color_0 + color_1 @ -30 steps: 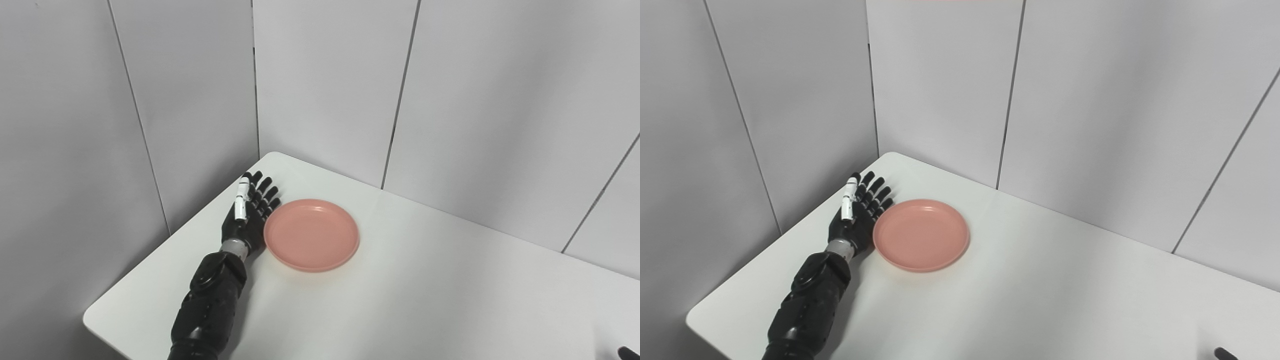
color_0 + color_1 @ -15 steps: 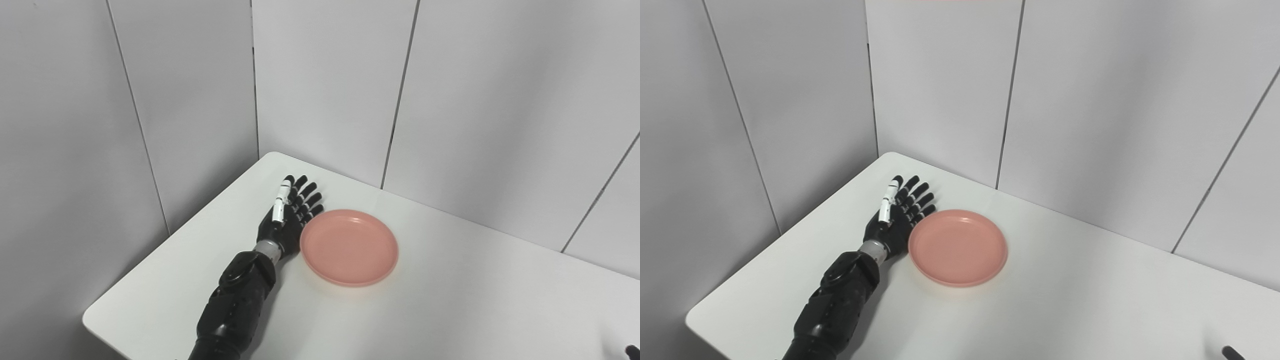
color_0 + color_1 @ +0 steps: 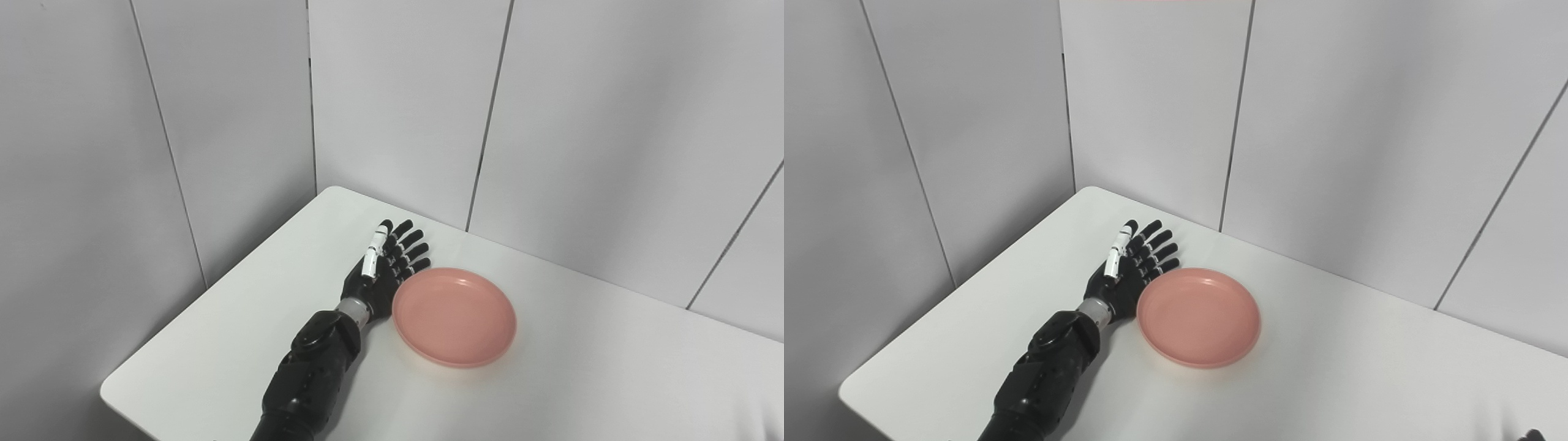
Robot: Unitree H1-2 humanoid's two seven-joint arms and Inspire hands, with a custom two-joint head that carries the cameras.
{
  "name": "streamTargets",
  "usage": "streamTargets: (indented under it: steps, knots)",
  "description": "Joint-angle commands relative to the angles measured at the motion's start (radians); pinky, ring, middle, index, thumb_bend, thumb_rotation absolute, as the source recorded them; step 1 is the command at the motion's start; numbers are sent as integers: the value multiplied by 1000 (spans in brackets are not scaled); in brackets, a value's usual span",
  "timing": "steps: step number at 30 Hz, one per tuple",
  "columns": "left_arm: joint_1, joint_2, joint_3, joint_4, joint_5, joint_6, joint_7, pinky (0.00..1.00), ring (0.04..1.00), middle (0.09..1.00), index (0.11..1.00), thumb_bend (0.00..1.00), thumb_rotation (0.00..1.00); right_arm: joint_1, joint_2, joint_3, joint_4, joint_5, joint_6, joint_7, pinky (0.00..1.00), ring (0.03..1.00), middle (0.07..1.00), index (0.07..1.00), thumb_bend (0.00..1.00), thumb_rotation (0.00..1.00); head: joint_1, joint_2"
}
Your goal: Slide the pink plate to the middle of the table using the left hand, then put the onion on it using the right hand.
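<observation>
Left hand flat, fingers spread, edge-on against shallow round pink plastic plate; best pushed low and steady across white desk, avoiding rim tipping; onion unseen.

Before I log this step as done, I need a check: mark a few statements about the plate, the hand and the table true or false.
1. The pink plate is empty. True.
2. The left hand grips the plate from above. False: it stands open beside the plate's left rim, fingers stretched out.
3. An onion lies on the white table. False: no onion shows in either view.
4. The plate lies flat on the table. True.
5. The right hand holds the plate's right rim. False: only a dark tip shows at the right eye view's bottom right corner, far from the plate.
</observation>
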Motion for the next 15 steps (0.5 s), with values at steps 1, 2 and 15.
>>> streamTargets:
  steps: [1,2,15]
  knots:
    - [-17,-15,-16,1,14,46,1,878,902,919,914,410,1000,22,10,9,5,4,17,7,1000,1000,1000,1000,724,880,-1,1]
    - [-18,-18,-25,-1,21,49,0,879,902,920,914,409,1000,23,11,10,3,4,18,7,1000,1000,1000,1000,720,881,-8,3]
    - [1,-64,-66,-36,40,79,-8,898,915,932,924,399,1000,32,11,23,-7,11,5,25,1000,1000,1000,1000,391,1000,-98,20]
